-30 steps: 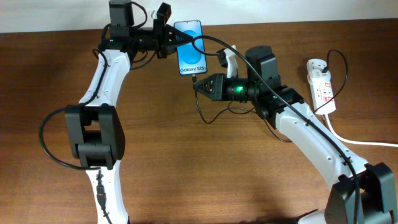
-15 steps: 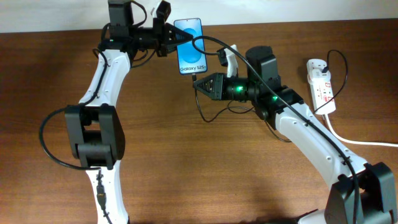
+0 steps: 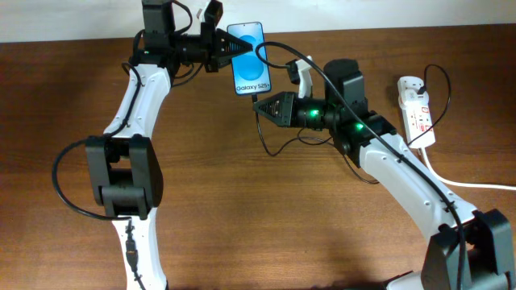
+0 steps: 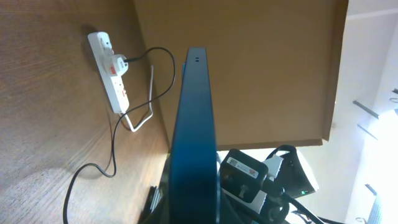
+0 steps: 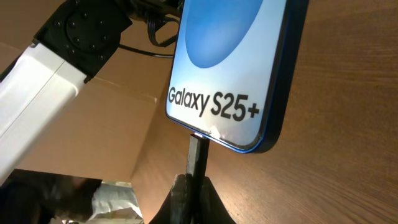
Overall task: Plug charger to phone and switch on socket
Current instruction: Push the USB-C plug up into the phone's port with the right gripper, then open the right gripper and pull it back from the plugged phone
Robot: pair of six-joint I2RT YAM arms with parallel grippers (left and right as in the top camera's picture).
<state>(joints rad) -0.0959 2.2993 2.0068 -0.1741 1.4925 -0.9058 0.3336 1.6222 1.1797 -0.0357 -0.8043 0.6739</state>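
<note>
We see a brown wooden table (image 3: 242, 217) — grained, with a low sheen. The phone (image 5: 230, 68) has a glossy screen and a smooth blue edge — the socket (image 3: 418, 111) looks like smooth white plastic.

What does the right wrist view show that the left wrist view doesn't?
Only the right wrist view: the phone face-on, its lit screen reading Galaxy S25+, and the charger tip, pinched in the right pincer, meeting the phone's bottom edge. Whether it is seated is unclear. Only the left wrist view: the socket, with a black cable leading from it. Both: the phone, face-on in one, edge-on in the other.
</note>
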